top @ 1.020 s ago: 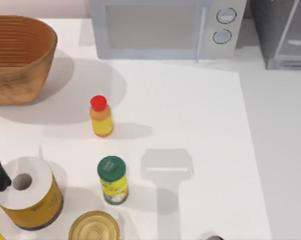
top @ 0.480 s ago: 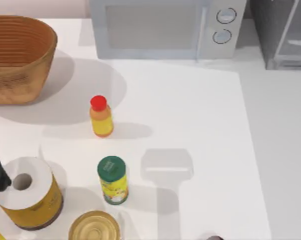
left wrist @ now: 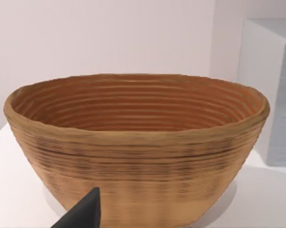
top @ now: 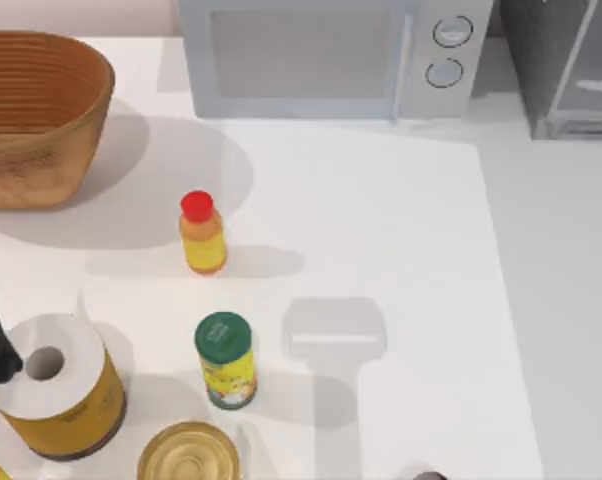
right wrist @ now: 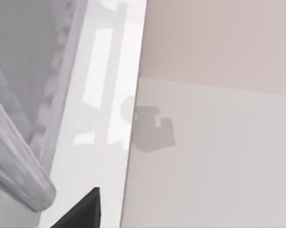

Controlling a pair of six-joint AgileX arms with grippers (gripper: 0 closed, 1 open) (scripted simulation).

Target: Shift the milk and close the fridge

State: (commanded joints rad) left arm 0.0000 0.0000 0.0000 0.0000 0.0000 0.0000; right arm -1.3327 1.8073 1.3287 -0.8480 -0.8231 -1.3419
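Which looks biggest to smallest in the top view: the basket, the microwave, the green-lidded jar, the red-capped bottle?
1. Microwave, though the frame cuts off its back.
2. Basket, also cut at the left edge.
3 and 4. Green-lidded jar and red-capped bottle: too alike to rank; the jar looks slightly wider.

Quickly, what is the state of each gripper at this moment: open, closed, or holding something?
Left gripper: cannot be told; it faces the woven basket.
Right gripper: cannot be told; it is beside the fridge.
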